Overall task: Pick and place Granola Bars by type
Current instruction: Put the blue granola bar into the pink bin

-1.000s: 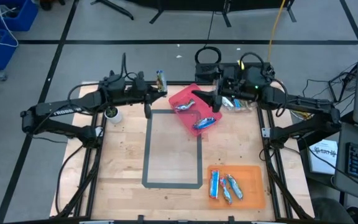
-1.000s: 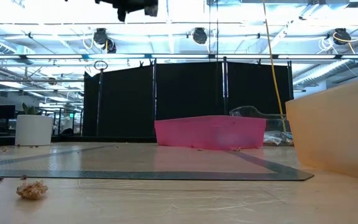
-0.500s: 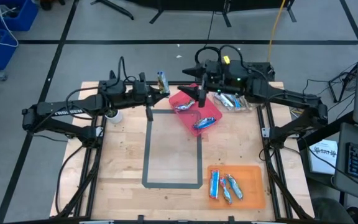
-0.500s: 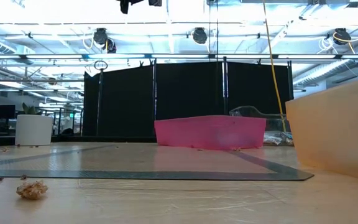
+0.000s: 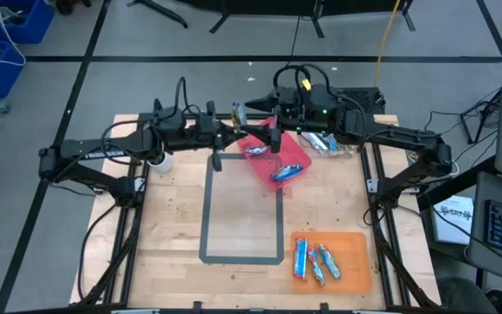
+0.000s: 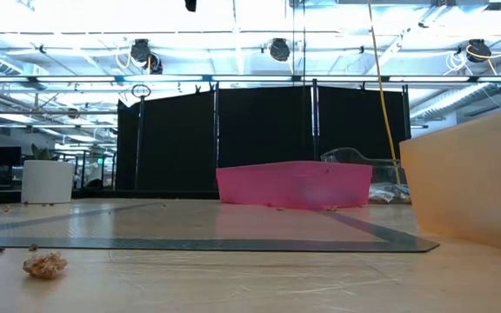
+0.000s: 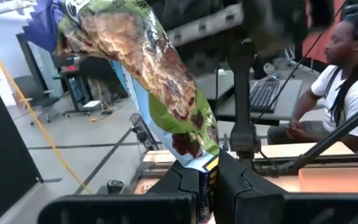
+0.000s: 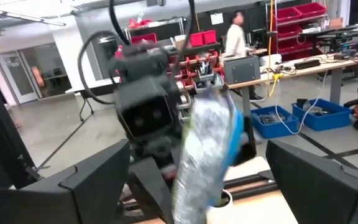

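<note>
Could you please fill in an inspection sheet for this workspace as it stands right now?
Surface: wooden table with a grey taped rectangle.
Job's things: two granola bars in the pink tray; three in the orange tray; more in a clear container.
Clutter: white cup; crumb.
Grippers: left gripper shut on a raised bar; right gripper open, facing it, holding nothing.
Cables: yellow cable behind the table.
Surroundings: black partition; seated person.

- The left gripper (image 5: 234, 125) holds a granola bar (image 5: 239, 112) above the table's (image 5: 172, 218) far edge.
- The right gripper (image 5: 273, 139) hangs over the pink tray (image 5: 299, 155).
</note>
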